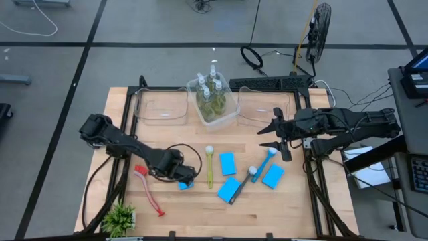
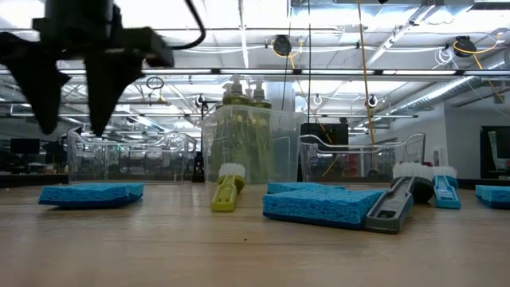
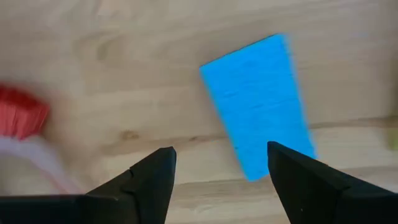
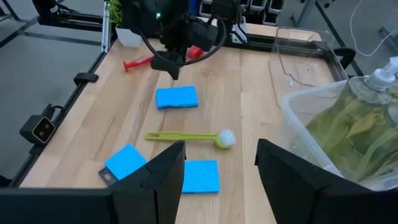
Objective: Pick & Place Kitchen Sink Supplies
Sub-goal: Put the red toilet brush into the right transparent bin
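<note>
Left gripper (image 3: 217,180) hovers directly over a light-blue sponge (image 3: 258,102), fingers spread wide, holding nothing. The sponge lies flat on the table (image 1: 200,214), beside the red brush (image 1: 148,191). Right gripper (image 1: 275,136) open, empty; no legible writing.

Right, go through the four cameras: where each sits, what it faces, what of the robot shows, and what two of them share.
High view: overhead, straight down on the wooden table; both dark arms show.
Low view: at table height, facing the room; the left gripper hangs open at upper left.
Left wrist view: looks down past its open fingers at a light-blue rectangular sponge.
Right wrist view: looks across the table past the open right gripper; left arm beyond.
Shared: the right wrist view also shows that sponge, under the left gripper.
</note>
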Robot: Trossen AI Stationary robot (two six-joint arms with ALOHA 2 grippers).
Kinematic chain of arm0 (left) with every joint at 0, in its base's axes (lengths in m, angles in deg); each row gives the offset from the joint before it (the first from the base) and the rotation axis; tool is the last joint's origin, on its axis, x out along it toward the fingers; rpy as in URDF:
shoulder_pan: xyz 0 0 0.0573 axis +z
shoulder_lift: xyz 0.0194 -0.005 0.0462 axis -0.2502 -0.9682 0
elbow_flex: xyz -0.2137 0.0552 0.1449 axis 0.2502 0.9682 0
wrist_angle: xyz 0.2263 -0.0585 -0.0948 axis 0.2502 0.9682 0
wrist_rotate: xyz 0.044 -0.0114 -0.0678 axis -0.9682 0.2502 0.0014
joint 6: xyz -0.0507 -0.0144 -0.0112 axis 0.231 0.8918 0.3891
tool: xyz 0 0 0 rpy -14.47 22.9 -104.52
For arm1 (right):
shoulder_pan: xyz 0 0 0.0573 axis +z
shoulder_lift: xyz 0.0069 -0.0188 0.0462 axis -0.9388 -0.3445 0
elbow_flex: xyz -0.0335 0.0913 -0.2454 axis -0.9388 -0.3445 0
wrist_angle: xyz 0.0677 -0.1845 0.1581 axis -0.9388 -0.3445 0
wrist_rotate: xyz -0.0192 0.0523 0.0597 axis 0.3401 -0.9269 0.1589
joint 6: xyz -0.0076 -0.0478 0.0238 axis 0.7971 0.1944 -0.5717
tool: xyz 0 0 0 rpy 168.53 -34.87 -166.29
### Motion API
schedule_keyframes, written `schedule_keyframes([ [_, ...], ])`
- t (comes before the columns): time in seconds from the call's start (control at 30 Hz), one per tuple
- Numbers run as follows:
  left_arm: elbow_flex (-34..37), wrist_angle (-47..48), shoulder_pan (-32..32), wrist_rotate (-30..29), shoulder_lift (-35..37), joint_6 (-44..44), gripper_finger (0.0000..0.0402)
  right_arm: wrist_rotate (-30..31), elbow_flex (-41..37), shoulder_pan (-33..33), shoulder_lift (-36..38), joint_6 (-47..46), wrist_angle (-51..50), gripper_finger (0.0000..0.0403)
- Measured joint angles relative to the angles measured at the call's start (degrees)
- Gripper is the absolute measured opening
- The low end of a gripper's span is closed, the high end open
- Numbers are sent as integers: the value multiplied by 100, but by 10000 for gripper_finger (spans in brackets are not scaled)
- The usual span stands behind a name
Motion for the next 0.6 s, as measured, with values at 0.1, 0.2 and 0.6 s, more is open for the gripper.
schedule_keyframes([
  [0.1,185,1,-77,271,-4,340,245,0,0,0,2,4,0,187],
  [0.2,279,2,-225,650,0,645,239,0,0,0,0,8,-2,187],
  [0.6,301,187,-1097,1817,2,2414,219,0,0,0,0,173,-2,187],
])
